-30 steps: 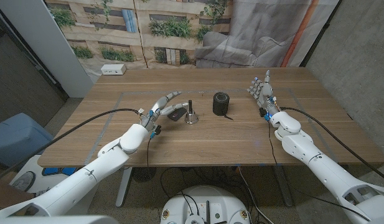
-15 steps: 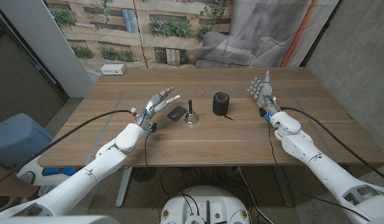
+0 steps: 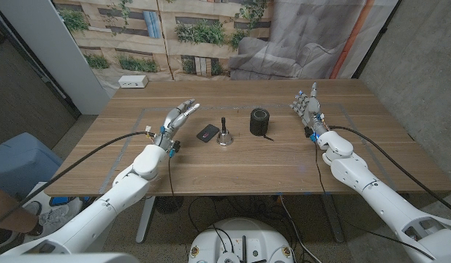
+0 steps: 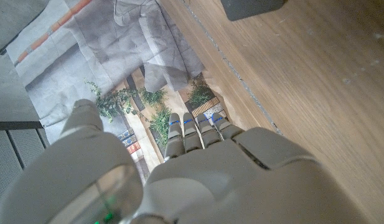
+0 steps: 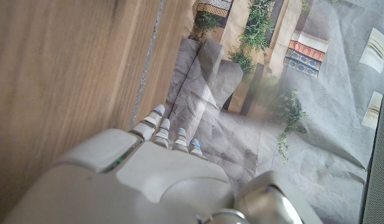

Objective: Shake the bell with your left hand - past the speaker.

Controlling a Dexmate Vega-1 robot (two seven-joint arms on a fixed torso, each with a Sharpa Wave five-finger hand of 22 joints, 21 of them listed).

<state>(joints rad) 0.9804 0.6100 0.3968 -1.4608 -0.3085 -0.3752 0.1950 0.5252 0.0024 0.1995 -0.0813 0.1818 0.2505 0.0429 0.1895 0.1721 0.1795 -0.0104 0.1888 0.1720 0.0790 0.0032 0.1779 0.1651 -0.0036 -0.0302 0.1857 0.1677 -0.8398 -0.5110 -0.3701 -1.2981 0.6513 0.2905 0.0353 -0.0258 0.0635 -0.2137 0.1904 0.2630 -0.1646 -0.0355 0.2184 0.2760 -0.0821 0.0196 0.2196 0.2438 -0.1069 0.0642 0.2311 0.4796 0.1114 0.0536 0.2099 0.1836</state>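
The bell [image 3: 224, 137] stands upright on the wooden tabletop [image 3: 240, 164], slightly left of the frame centre in the head view, with its dark handle pointing up. A small black flat device [image 3: 207, 132] lies just beside it on the left. The black cylindrical speaker [image 3: 260, 121] stands to the right of the bell, near but apart from it, with a thin cable running from its base.

The left hand [image 3: 177, 117] is left of centre in the head view, raised above the tabletop and apart from the black device and the bell. Its fingers [image 3: 187, 107] are extended and lie close together, holding nothing. In the left wrist view the back of the left hand [image 4: 198, 174] shows fingers straight and side by side.

The right hand [image 3: 307, 106] stands at the right of the frame, palm upright, well apart from the speaker. Its fingers [image 3: 304, 96] point up, extended and slightly apart, holding nothing.

A white box [image 3: 133, 82] rests at the far left corner of the tabletop, in the upper left of the frame.
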